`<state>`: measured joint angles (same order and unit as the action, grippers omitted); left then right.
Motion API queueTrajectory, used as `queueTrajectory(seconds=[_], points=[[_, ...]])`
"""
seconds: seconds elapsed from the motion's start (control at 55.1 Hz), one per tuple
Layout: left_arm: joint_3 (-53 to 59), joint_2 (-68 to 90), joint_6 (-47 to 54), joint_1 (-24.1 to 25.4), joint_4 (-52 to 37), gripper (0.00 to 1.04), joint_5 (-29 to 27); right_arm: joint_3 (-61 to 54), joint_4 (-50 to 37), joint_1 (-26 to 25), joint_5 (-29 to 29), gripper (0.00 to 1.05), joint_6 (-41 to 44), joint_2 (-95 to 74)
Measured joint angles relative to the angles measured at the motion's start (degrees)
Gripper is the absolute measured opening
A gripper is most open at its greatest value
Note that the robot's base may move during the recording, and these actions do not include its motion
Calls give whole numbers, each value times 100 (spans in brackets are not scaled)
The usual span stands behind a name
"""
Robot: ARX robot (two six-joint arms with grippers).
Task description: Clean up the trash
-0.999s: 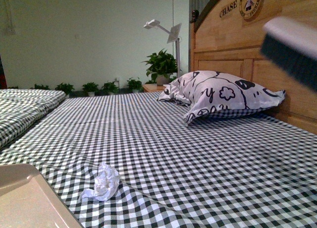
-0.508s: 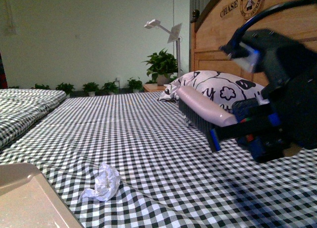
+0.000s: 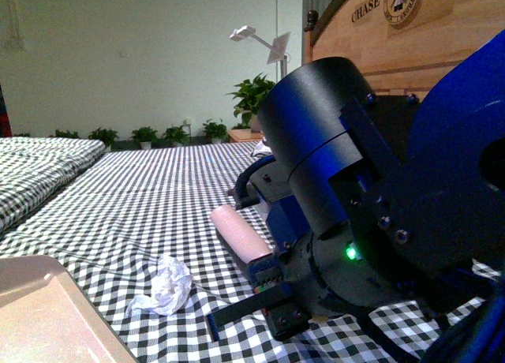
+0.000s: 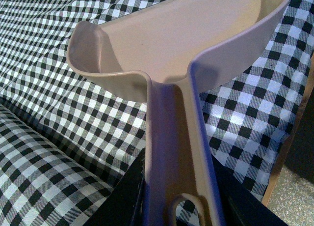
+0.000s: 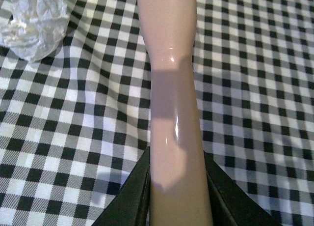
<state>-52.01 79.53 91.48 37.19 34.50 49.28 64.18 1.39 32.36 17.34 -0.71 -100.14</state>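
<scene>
Front view is filled on its right half by the right arm (image 3: 371,221), black and blue with a small green light, hanging low over the checked bedsheet (image 3: 150,197). Its right gripper (image 3: 264,288) is clamped on the pink brush handle (image 3: 241,233), whose long axis runs from the gripper away toward the far side of the bed. The crumpled white tissue wad (image 3: 162,288) lies on the sheet near the bed's front edge, just beside the beige dustpan (image 3: 47,312) at the front left corner and near the gripper, apart from both. It is an irregular lump, a little wider than tall, with a thin tail trailing toward the dustpan. Open sheet stretches behind it to the far edge, where potted plants (image 3: 146,134) line the wall. The wooden headboard (image 3: 442,24) along the right side reads "CHASE" beside a round emblem too small to read.

Right wrist view shows the handle (image 5: 171,103) gripped between dark jaws, with the wad (image 5: 34,19) off to one side of it, not touching. Left wrist view shows the left gripper (image 4: 179,196) closed on the dustpan's handle (image 4: 171,152), the pan lying over the sheet beside the bed's wooden side edge (image 4: 289,142).
</scene>
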Motion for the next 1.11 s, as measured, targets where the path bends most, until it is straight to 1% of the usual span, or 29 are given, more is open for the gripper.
queueTrajectory(seconds=[0.218, 0.472, 0.635, 0.853, 0.999, 1.107], points=[[0, 0, 0, 0, 0, 28, 0, -229, -101, 179, -46, 22, -122, -50], [0, 0, 0, 0, 0, 28, 0, -496, 136, 415, -396, 22, -428, 72], [0, 0, 2, 0, 0, 28, 2, -562, 553, 560, -999, 22, -667, 409], [0, 0, 2, 0, 0, 28, 0, -688, 970, 697, -1976, 22, -881, 901], [0, 0, 4, 0, 0, 28, 0, -708, 1019, 704, -2208, 22, -1029, 1064], [0, 0, 4, 0, 0, 28, 0, -706, 1019, 656, -2280, 22, -1104, 1102]])
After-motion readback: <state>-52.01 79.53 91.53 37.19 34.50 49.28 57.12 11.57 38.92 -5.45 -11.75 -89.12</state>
